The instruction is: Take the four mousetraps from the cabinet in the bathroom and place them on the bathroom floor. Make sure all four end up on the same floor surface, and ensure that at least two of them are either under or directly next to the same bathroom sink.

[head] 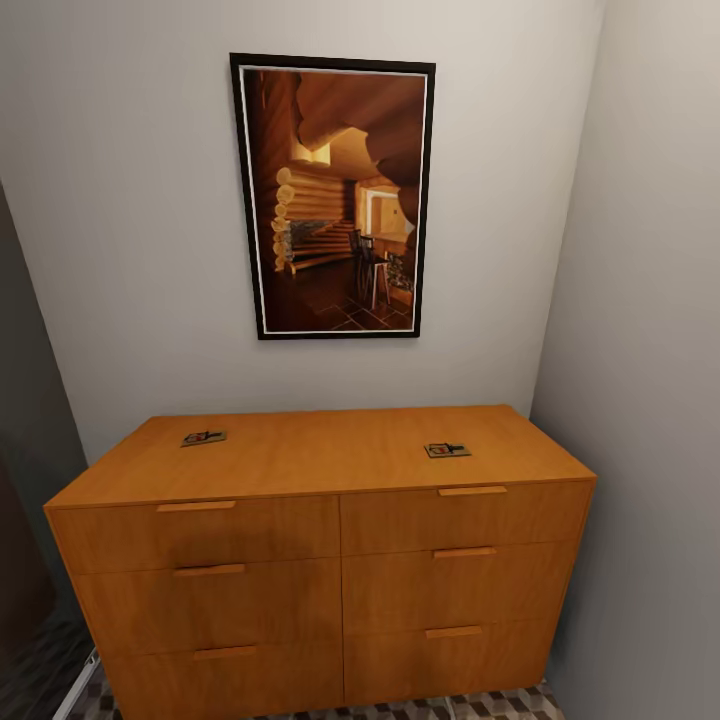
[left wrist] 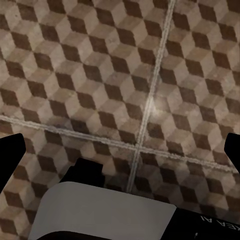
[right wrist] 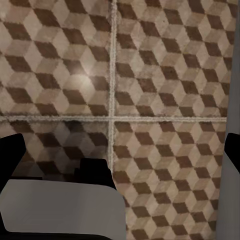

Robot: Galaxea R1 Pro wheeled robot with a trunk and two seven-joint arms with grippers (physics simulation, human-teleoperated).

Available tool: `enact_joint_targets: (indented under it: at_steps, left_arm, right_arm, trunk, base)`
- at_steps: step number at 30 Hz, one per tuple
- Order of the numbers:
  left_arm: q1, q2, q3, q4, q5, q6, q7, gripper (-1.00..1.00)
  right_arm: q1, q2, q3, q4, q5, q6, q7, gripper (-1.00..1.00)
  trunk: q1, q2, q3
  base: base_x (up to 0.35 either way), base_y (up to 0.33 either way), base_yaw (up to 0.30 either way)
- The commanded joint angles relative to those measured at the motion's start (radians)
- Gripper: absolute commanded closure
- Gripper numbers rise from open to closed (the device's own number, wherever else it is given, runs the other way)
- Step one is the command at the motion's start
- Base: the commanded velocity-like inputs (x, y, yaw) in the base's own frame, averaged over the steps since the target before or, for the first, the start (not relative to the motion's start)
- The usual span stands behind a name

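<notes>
Two mousetraps lie flat on top of an orange wooden dresser (head: 330,560) in the head view: one (head: 203,437) near its left end, the other (head: 447,450) near its right end. Each is a tiny tan slab with a dark and silvery part. The sink is out of view. The bathroom floor (left wrist: 100,65) with its cube pattern lies under both wrist cameras. My left gripper (left wrist: 120,150) is open over bare tiles, black fingertips (left wrist: 11,152) far apart. The right gripper (right wrist: 120,150) is open too, over the floor (right wrist: 165,75), holding nothing.
The dresser stands in a narrow alcove between grey walls, a framed picture (head: 335,195) hanging above it. A strip of patterned floor (head: 480,706) shows at the dresser's foot. A grey wall edge (right wrist: 235,75) runs beside the right gripper.
</notes>
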State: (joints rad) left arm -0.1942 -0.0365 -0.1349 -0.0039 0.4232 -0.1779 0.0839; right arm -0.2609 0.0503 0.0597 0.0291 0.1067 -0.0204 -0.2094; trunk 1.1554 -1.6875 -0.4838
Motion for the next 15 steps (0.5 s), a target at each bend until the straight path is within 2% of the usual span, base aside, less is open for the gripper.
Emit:
enact_joint_targets:
  at_steps: [1,15]
  left_arm:
    - [-0.001,0.0,-0.009,0.0,0.006,-0.003,0.004,-1.0]
    - [-0.001,0.0,-0.008,0.0,0.006,-0.003,0.004,-1.0]
  right_arm:
    - [-0.001,0.0,0.005,0.003,0.007,-0.002,-0.005,-1.0]
    - [-0.001,0.0,0.006,0.003,0.007,-0.001,-0.005,-1.0]
  trunk:
    - [0.0,-0.001,-0.001]
    - [0.0,-0.001,-0.001]
  base:
    - [0.0,-0.04,0.0]
    - [0.0,-0.131,0.0]
